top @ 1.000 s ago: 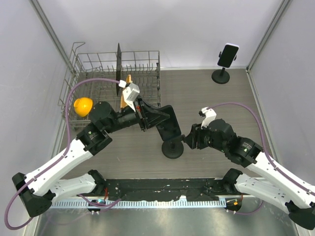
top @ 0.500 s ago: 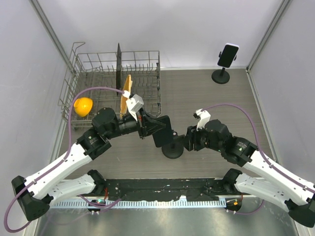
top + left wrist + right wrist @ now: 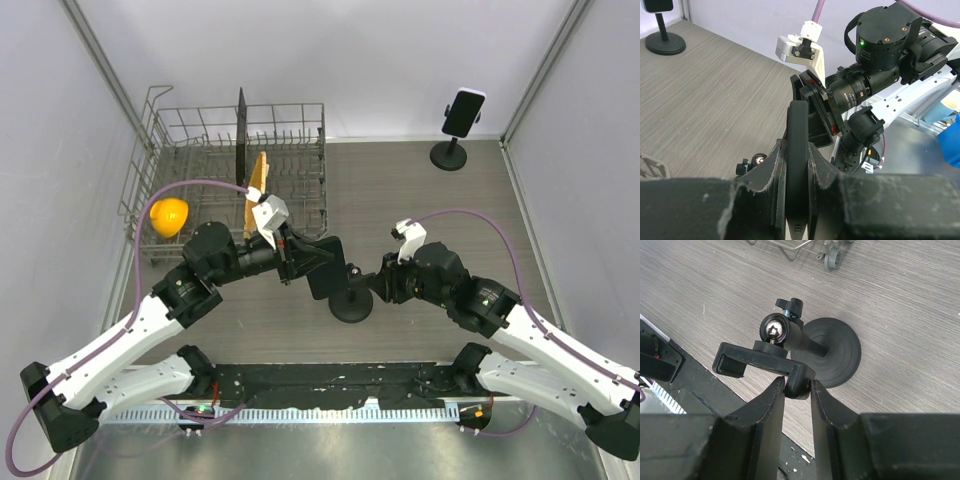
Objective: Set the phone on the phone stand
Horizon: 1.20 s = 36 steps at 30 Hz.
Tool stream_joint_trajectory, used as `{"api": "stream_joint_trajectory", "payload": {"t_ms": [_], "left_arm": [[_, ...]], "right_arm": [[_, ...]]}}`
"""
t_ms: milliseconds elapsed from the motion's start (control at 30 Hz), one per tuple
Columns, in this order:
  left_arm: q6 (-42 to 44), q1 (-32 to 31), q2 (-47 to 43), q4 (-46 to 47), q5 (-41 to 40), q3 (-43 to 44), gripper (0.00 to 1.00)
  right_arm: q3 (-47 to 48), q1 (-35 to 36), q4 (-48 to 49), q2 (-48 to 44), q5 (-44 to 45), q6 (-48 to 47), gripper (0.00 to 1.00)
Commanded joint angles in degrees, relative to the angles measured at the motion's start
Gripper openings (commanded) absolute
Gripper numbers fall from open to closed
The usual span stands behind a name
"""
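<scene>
My left gripper is shut on a black phone, seen edge-on between its fingers in the left wrist view. The phone hangs just left of and above the black phone stand in the middle of the table. My right gripper is shut on one end of the stand's clamp bracket; the stand's ball joint and round base show in the right wrist view. The phone's far end reaches the clamp area, but I cannot tell whether it touches.
A wire dish rack with a dark board and an orange piece stands at the back left, a yellow hard-hat toy inside it. A second stand holding a phone stands at the back right.
My left gripper has brought the phone down and toward the stand, tilting it lower. My right gripper has shifted slightly left at the stand's clamp.
</scene>
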Motion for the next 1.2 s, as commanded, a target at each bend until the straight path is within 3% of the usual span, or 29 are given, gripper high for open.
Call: {"api": "stream_joint_trajectory", "payload": {"t_ms": [0,67,167,400,533,800,1000,1100,1167], "left_arm": [[0.2,-0.2,-0.6,4.2,0.4,0.9,0.00],[0.2,-0.2,-0.2,4.2,1.0,1.0,0.00],[0.2,-0.2,0.6,4.6,2.9,1.0,0.00],[-1.3,-0.3,4.0,16.1,22.4,-1.5,0.00],[-2.1,-1.5,7.9,22.2,29.1,-0.9,0.00],[5.9,-6.0,19.0,19.0,35.5,8.7,0.00],[2.4,-5.7,29.1,22.1,45.1,15.0,0.00],[-1.3,-5.2,30.9,29.3,45.0,14.2,0.00],[0.0,-4.8,31.0,29.2,44.6,14.2,0.00]], "right_arm": [[0.4,0.4,3.3,-0.5,1.3,-1.5,0.27],[0.0,0.4,3.5,-0.7,1.5,-1.5,0.22],[-0.5,0.5,3.5,-0.3,1.9,-1.5,0.01],[-1.6,0.7,6.4,0.9,-0.7,-1.2,0.00],[-1.0,0.7,6.1,0.8,-2.7,-2.4,0.00],[-1.0,0.7,7.4,-0.7,-5.6,-4.9,0.00],[0.5,0.7,7.4,-0.8,-9.1,-7.6,0.00],[1.1,0.7,7.1,-1.2,-10.4,-8.3,0.01],[1.2,0.6,7.1,-1.6,-10.2,-8.3,0.00]]}}
